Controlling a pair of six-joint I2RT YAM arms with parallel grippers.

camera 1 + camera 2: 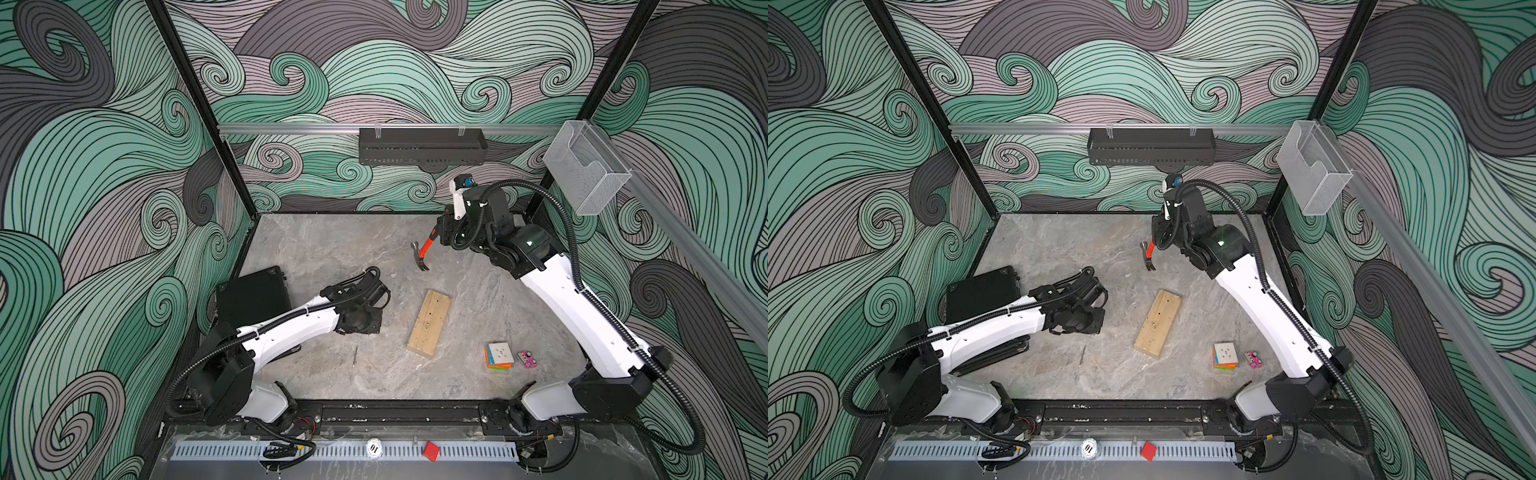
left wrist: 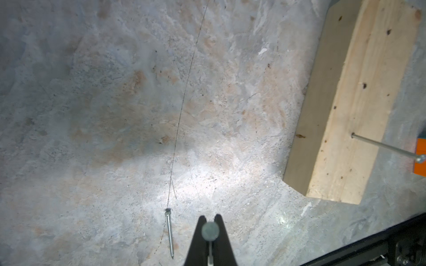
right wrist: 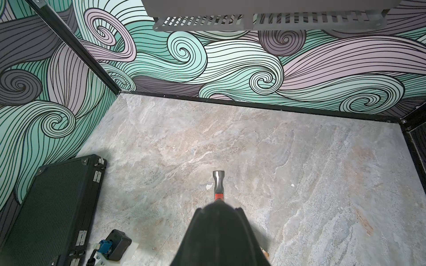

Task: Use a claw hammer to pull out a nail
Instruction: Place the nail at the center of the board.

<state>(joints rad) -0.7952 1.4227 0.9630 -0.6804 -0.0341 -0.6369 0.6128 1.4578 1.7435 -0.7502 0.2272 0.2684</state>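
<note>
One claw hammer (image 1: pixel 420 254), one wooden block (image 1: pixel 429 322), three nails: loose nail (image 2: pixel 169 233), nail in the block (image 2: pixel 387 147), pinched nail (image 2: pixel 210 230). One puzzle cube (image 1: pixel 499 355), one pink toy (image 1: pixel 527 358), one black case (image 1: pixel 253 297), two robot arms: left arm (image 1: pixel 291 328), right arm (image 1: pixel 557 299).

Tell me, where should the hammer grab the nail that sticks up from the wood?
Probably just under its head. The nail sticks up out of the wood with a long bare shaft and a wider head on top, so the hammer can slide its forked claw in from the side, straddle the shaft and catch beneath the head.
</note>
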